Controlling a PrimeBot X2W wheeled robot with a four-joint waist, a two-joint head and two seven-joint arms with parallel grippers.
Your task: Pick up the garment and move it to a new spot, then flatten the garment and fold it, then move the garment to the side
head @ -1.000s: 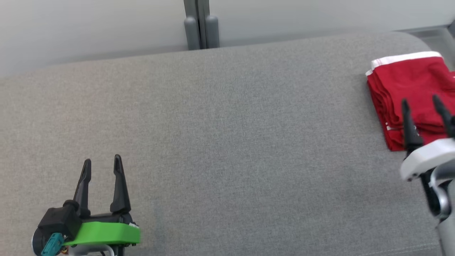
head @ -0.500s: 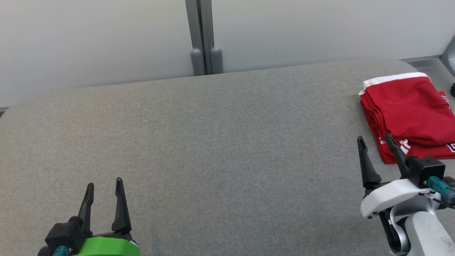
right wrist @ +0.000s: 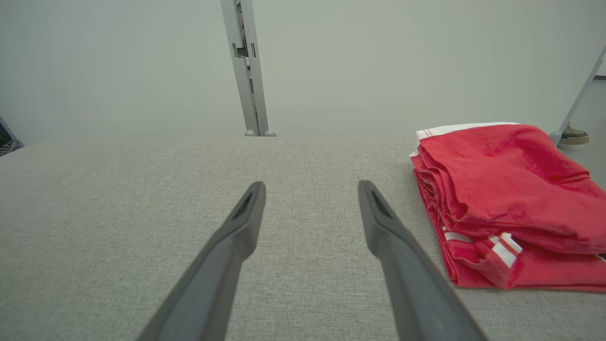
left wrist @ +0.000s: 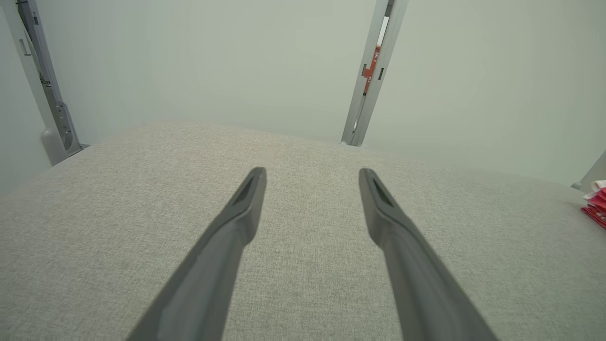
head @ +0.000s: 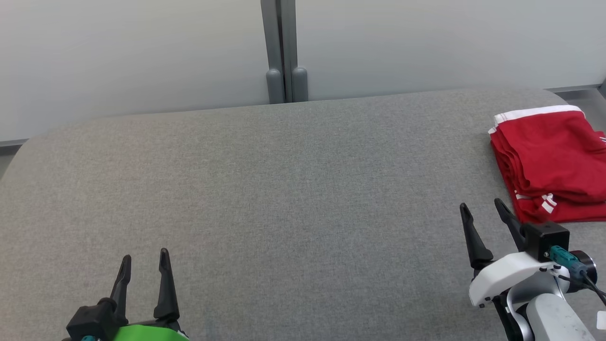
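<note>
A folded red garment (head: 554,161) with white trim lies at the far right of the grey table (head: 293,189); the right wrist view has the garment (right wrist: 506,199) to the right of my fingers, and the left wrist view catches a sliver of the garment (left wrist: 597,206) at its right edge. My right gripper (head: 480,208) stands open and empty just left of and in front of the garment, apart from it. At the lower left, far from the garment, my left gripper (head: 144,258) is open too, nothing between its fingers. The same spread shows for the left gripper (left wrist: 310,173) and the right gripper (right wrist: 310,187).
A pale wall with a grey post (head: 284,52) runs behind the table's far edge. A person's shoe (right wrist: 574,136) rests on the floor beyond the table's right end. Bare grey cloth spans the middle and left of the table.
The head camera has tilted up, shifting the whole picture. My right gripper has drawn back from over the garment to a spot in front of and left of it, staying open.
</note>
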